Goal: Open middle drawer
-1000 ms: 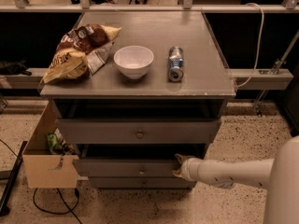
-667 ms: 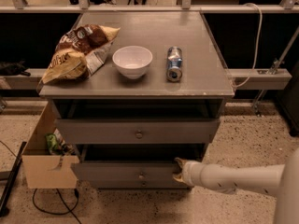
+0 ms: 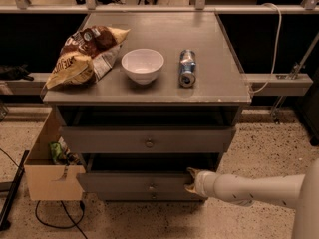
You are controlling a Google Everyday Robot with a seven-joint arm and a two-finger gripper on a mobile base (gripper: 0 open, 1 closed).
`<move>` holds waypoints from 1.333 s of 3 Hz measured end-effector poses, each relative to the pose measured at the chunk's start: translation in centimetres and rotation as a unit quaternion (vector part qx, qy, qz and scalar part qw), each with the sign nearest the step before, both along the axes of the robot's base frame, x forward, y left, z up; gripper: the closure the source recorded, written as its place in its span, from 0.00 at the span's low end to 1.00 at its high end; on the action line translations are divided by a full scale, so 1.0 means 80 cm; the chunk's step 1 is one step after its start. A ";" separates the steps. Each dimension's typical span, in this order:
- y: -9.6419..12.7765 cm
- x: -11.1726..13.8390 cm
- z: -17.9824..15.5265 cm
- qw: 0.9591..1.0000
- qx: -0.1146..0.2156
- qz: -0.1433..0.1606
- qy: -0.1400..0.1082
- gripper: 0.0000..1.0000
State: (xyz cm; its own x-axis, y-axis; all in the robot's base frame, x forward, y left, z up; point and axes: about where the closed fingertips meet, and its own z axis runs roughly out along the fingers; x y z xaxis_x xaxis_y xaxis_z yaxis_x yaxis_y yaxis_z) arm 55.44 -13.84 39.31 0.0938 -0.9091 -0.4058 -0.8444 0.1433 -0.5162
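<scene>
The grey cabinet (image 3: 149,91) has three drawers. The middle drawer (image 3: 124,182), a low flat grey front with a small round knob (image 3: 151,187), stands pulled out a little, with a dark gap above it. My gripper (image 3: 191,180) comes in from the right on a white arm (image 3: 249,189). It is opening at the right end of the middle drawer's front, one finger over the top edge and one on the face. The taller top drawer (image 3: 147,139) is also slightly out. The lowest drawer (image 3: 149,197) shows only as a thin strip.
On the cabinet top lie a chip bag (image 3: 82,56), a white bowl (image 3: 142,64) and a can on its side (image 3: 187,67). An open cardboard box (image 3: 47,176) stands against the cabinet's left side. Cables lie on the speckled floor at the lower left.
The middle drawer has slid further out toward me with the gripper on its right end. The view now sits as far from the cabinet as before.
</scene>
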 end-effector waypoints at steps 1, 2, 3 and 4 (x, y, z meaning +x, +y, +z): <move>0.000 0.000 0.000 1.000 0.000 0.000 0.000 0.39; 0.000 0.000 0.000 1.000 0.000 0.000 0.000 0.08; 0.000 0.000 0.000 1.000 0.000 0.000 0.000 0.00; 0.000 0.000 0.000 1.000 0.000 0.000 0.000 0.02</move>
State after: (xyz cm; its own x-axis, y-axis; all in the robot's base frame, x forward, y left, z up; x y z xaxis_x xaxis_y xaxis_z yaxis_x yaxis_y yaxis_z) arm 55.44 -13.83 39.30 0.0938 -0.9091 -0.4059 -0.8444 0.1433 -0.5161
